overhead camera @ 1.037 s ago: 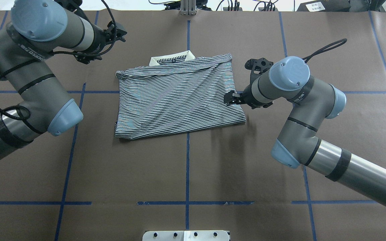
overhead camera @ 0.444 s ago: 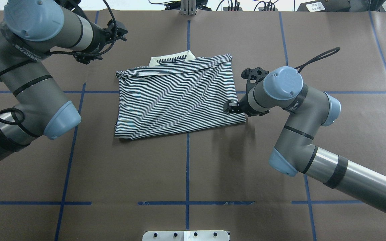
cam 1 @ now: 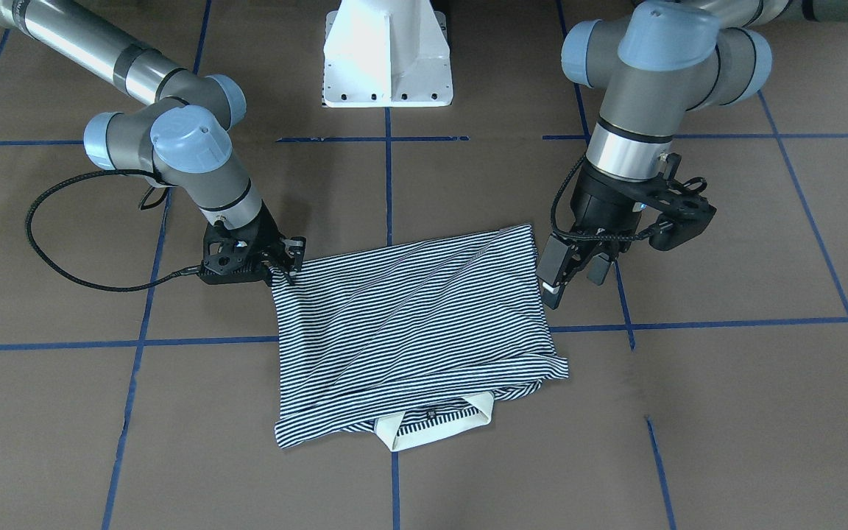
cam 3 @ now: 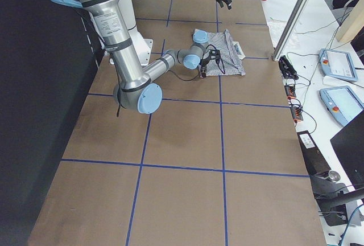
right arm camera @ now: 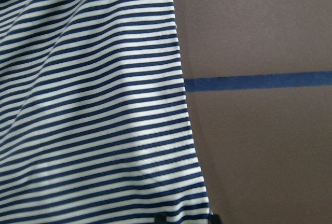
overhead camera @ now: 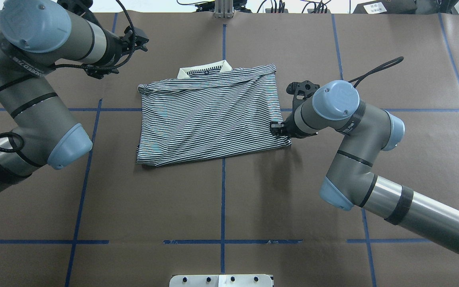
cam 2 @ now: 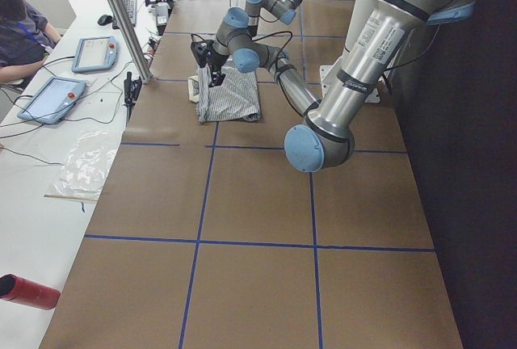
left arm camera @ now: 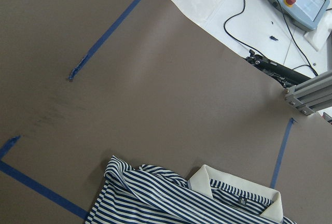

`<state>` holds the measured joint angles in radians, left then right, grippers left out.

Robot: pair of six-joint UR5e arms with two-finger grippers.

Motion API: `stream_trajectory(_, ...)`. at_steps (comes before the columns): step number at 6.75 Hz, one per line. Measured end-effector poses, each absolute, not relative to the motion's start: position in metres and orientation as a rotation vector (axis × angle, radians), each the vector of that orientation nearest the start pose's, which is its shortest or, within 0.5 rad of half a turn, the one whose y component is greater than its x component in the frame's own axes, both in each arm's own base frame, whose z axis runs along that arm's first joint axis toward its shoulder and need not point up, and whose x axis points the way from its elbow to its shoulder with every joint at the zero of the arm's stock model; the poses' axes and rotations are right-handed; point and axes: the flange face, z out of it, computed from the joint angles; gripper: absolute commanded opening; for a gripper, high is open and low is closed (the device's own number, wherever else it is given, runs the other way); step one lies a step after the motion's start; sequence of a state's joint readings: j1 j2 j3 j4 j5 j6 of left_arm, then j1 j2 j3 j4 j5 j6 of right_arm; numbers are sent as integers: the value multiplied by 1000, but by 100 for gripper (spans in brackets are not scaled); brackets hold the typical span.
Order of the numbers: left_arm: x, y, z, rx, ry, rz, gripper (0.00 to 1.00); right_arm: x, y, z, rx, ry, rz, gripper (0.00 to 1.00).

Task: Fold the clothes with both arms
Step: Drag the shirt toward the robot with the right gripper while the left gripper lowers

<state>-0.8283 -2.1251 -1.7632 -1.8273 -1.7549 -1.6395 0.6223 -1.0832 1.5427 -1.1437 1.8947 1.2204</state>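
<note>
Setting up an edge grasp for the next fold.

Straddling the hem with right fingertips [right arm camera: 160, 219] narrowly parted, stripes showing between them, no pinch evident yet. Keeping the right gripper [cam 1: 285, 263] low on the polo shirt [overhead camera: 209, 115]'s right edge, just up from the near corner, likely because a fold leads from there. Holding the left gripper [cam 1: 575, 274] spread wide and empty, hovering above the table [overhead camera: 221, 199] off the shirt's left side, probably awaiting its own corner. Lying flat mid-table, already a rectangle, collar [overhead camera: 203, 70] facing away from the robot.
</note>
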Motion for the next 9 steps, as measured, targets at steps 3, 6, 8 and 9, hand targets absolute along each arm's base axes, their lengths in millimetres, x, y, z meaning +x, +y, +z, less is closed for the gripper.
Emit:
stream_trajectory(3,361,-551,228,211,1015,-711,100,-492,-481,345,127,-884,119,0)
stream_trajectory(6,364,-549,228,212,1016,-703,100,-469,-437,341,110,-870,95,0)
stream_trajectory(8,367,-549,231,211,1012,-697,100,-445,-382,358,93,-857,59,0)
stream_trajectory(9,367,-548,229,212,1015,-693,100,-421,-342,372,66,-849,27,0)
